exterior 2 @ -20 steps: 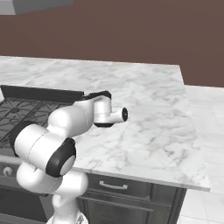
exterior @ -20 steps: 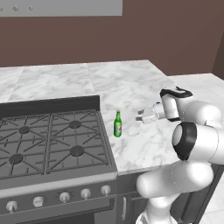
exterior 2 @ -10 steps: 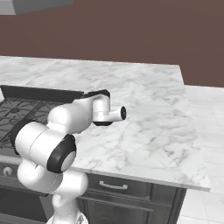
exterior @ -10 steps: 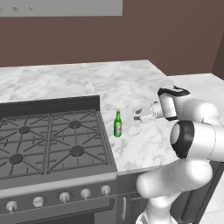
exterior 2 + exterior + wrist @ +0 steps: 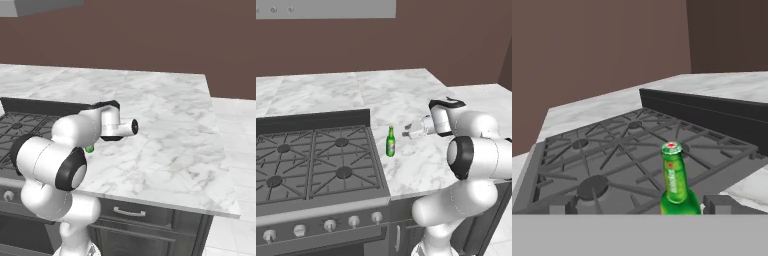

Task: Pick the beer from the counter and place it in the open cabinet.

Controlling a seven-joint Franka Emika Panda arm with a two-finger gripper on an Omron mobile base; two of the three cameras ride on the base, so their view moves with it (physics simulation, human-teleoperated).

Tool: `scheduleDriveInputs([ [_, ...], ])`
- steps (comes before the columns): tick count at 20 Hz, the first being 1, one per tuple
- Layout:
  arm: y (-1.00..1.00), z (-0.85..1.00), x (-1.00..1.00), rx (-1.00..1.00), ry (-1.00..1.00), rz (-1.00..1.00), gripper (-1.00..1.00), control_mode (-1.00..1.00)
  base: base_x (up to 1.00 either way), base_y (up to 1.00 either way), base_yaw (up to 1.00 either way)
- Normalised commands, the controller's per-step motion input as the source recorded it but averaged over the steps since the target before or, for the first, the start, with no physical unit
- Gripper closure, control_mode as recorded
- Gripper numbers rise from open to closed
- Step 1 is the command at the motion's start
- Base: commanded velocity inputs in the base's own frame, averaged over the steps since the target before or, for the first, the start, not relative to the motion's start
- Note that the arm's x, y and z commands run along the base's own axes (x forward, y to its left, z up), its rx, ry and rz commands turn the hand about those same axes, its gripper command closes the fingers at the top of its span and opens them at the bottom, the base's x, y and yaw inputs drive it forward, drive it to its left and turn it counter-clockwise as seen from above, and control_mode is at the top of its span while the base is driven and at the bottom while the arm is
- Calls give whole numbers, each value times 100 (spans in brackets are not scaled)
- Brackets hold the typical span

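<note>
Gripper [image 5: 406,131] has edged closer to upright beer [image 5: 390,142], jaws apart; centre low on body before closing.

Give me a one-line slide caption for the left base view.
Open gripper held level just right of the upright green beer, which stands on the marble counter beside the stove.

The beer [image 5: 390,143] was green glass with a pale label (its cap looked green and white with a small red mark in the hand view). The counter [image 5: 406,95] was white marble veined in grey. The stove [image 5: 311,165] was black with dark grey grates, the wall [image 5: 446,35] behind brown.
</note>
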Motion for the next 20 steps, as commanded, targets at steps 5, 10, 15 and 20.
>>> scheduleDriveInputs([
  [5, 12, -6, 2, 0, 0, 0, -100, -100, 0, 0, 0],
  [10, 5, -6, 0, 0, 0, 0, -100, -100, 0, 0, 0],
  [15, 4, -1, 0, 0, 0, 0, -100, -100, 0, 0, 0],
  [20, 8, 0, 0, 0, 0, 0, -100, -100, 0, 0, 0],
])
